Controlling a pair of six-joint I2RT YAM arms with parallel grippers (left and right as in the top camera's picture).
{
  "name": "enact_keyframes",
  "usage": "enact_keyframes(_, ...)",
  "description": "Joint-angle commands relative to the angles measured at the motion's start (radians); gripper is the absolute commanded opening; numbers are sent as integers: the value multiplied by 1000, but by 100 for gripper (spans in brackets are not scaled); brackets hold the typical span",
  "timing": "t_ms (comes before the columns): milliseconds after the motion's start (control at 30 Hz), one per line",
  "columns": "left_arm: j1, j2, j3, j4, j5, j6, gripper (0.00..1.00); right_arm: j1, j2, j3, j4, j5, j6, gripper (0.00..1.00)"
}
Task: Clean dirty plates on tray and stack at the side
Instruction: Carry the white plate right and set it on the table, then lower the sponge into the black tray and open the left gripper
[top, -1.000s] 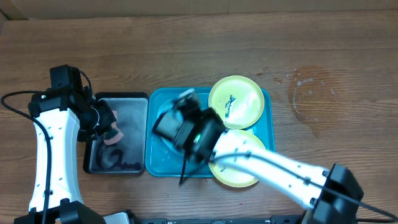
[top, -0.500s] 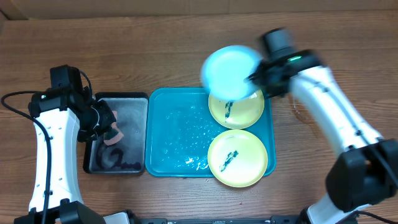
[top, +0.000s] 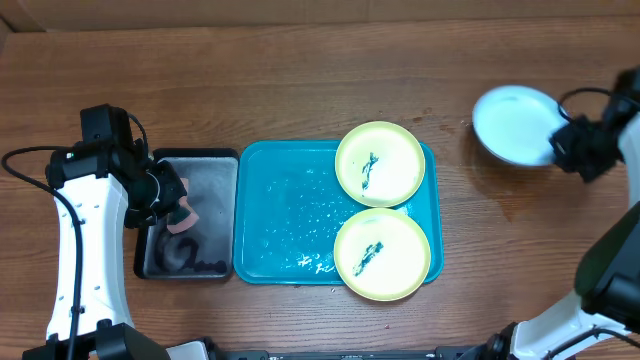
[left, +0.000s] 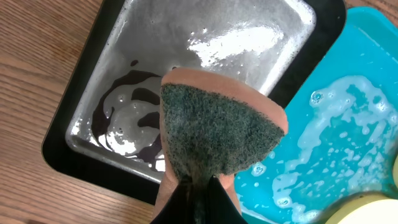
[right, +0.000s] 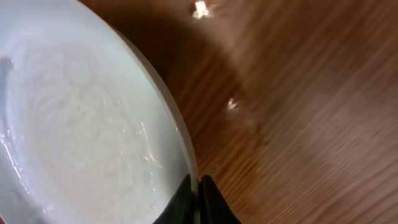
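Swung away from the tray (top: 285, 200), the right gripper (right: 196, 186) is clamped on the blue plate's (top: 515, 123) rim over bare wood. Well to its left, the far yellow plate (top: 380, 163) and near yellow plate (top: 382, 254) lie smeared on the tray. The left gripper (left: 198, 190) pinches a sponge (left: 217, 127) above the black tray (top: 205, 180).

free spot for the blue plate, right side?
Free: bare wood right of the tray, near side of the light blue plate in the right gripper; far strip behind both trays. Crowded: yellow-green plates fill the tray's right half; left gripper holds sponge over black tray.
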Motion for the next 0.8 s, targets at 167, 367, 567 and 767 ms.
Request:
enact_keyframes(167,-7,-8,-2,9,10,19,8,-75,101,-97,55,-21,-75,4)
enact_keyframes(367,-7,-8,-2,15,10,20,9,-13,92,-80,39,-28,-90,33)
enact_keyframes(567,-6,-8,-2,20,6,27,10,78,-33,-11,-23,10,-78,49)
enact_keyframes(767,-6,-8,-25,40,-78,16,7,201,-204,61,-103,17,-112,49)
